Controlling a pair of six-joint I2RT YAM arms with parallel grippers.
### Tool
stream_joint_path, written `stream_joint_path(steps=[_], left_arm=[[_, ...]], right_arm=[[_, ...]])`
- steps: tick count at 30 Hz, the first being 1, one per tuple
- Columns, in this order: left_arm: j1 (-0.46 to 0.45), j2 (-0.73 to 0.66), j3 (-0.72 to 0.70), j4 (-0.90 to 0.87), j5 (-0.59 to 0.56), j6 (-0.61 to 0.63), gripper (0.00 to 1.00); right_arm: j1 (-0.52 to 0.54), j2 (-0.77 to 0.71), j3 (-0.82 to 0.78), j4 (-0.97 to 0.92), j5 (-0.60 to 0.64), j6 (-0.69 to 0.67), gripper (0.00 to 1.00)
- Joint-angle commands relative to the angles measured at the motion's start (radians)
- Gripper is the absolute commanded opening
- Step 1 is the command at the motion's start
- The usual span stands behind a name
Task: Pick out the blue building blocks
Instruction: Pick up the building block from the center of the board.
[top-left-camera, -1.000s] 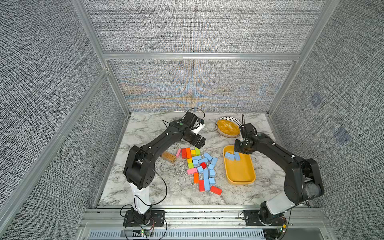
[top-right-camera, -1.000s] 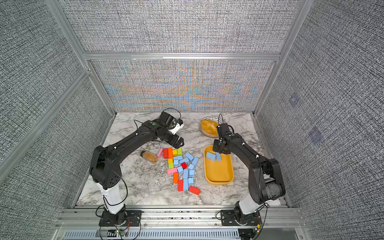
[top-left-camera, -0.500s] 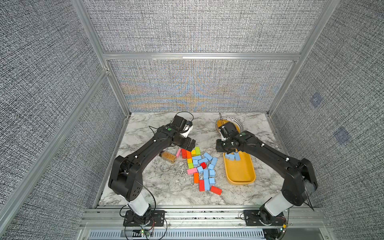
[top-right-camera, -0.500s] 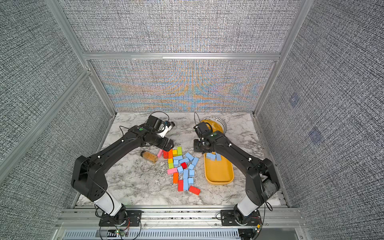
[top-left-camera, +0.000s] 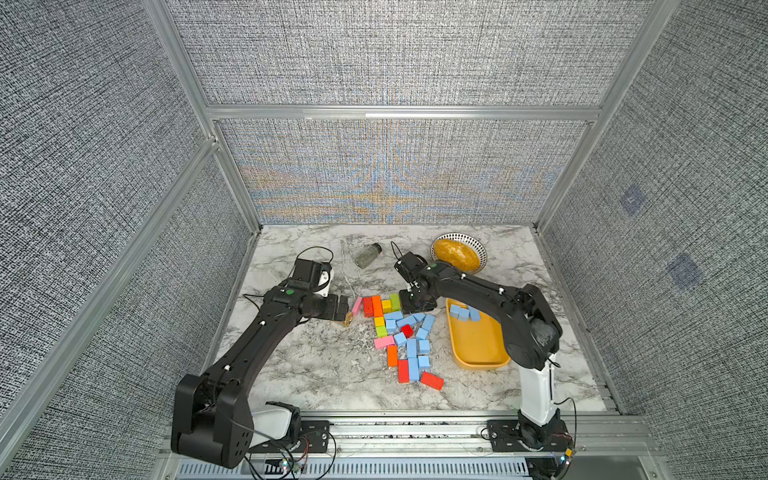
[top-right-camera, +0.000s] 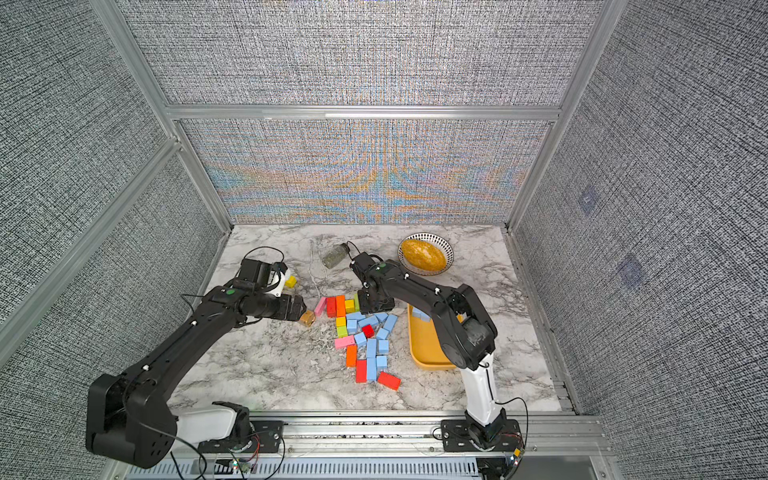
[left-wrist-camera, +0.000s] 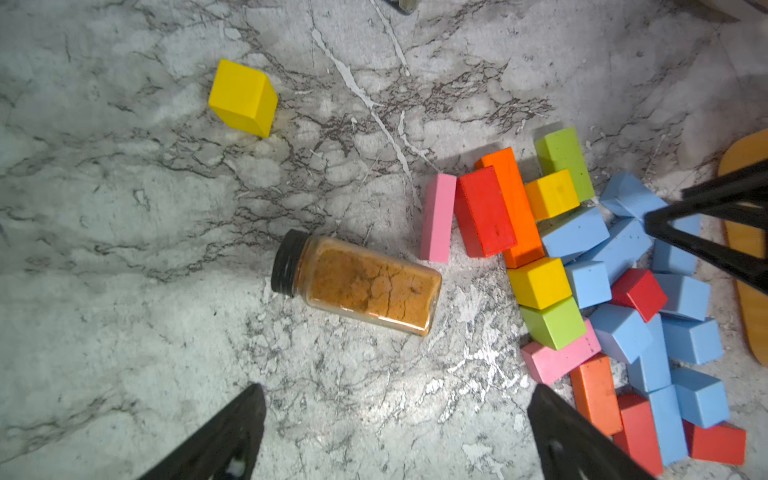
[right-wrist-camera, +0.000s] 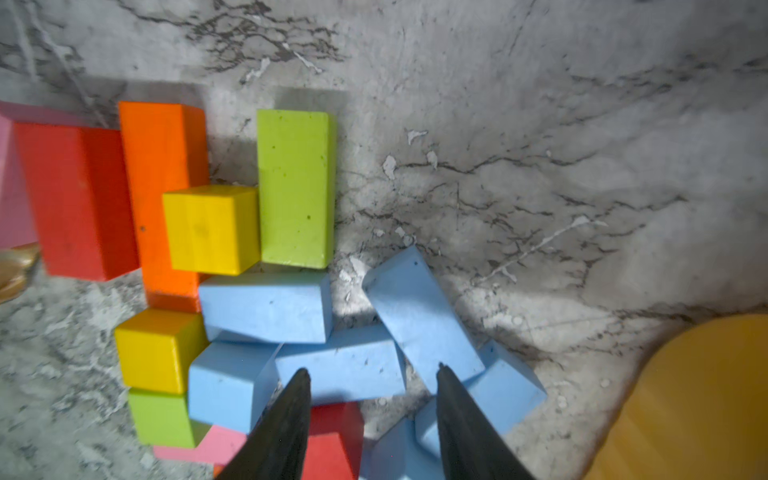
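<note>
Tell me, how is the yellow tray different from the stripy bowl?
The yellow tray is long and plain; the bowl is round with a striped rim. The tray holds blue blocks; the bowl holds something orange. Both rest on the marble table.

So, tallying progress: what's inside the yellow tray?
Inside the yellow tray: a few blue building blocks at its far end, otherwise bare; the right arm hides one edge.

Matte black, boxy links on left arm (top-left-camera: 266, 332) and right arm (top-left-camera: 478, 291); white segments (top-left-camera: 536, 390) just above the base rail (top-left-camera: 415, 430); green dots (top-left-camera: 288, 292), thin black cables (top-left-camera: 316, 249).
</note>
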Motion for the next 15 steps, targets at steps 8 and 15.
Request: stream_joint_path(steps=[8,15], left_arm=[[0.056,-0.055,-0.045,0.074,0.068,-0.072,1.0],[0.062,-0.043,-0.047,0.092,0.076,-0.076,1.0]], right_arm=[[-0.056,0.075,0.032,-0.003,-0.001,-0.048,0.52],[-0.054,0.081,0.017,0.006,-0.034,-0.065,0.52]])
